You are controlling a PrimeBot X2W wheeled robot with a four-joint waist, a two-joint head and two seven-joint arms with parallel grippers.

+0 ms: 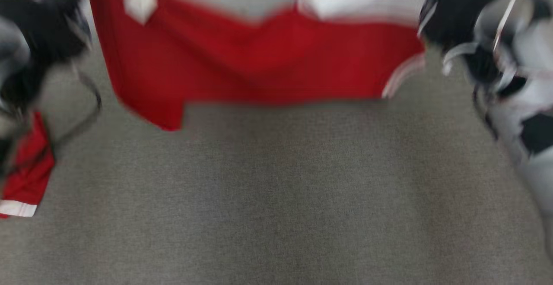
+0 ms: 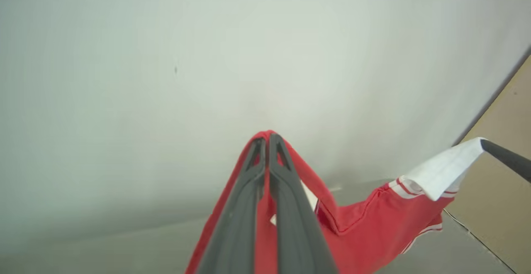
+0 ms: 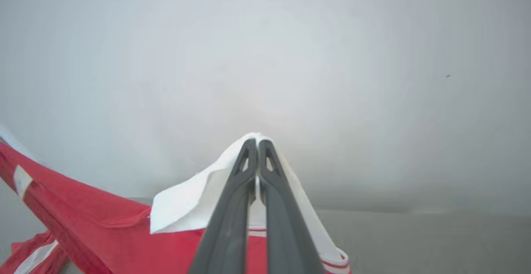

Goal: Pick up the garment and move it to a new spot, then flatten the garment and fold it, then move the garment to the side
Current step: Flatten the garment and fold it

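Well, from the head (all blurred) the red garment [image 1: 259,56] hangs stretched across the top, a wide grey surface [image 1: 281,198] below its lower edge; left wrist: left gripper [image 2: 267,139] pinched tight on a red edge; right wrist: right gripper [image 3: 257,143] pinched tight on a white edge.

The head view is heavily motion-blurred, the garment [image 1: 259,60] smeared at its edges. Both wrist views are sharper, under soft, even light with hazy backgrounds.

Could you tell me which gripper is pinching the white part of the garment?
The right gripper: it is shut on the white part of the garment, while the left gripper pinches red.
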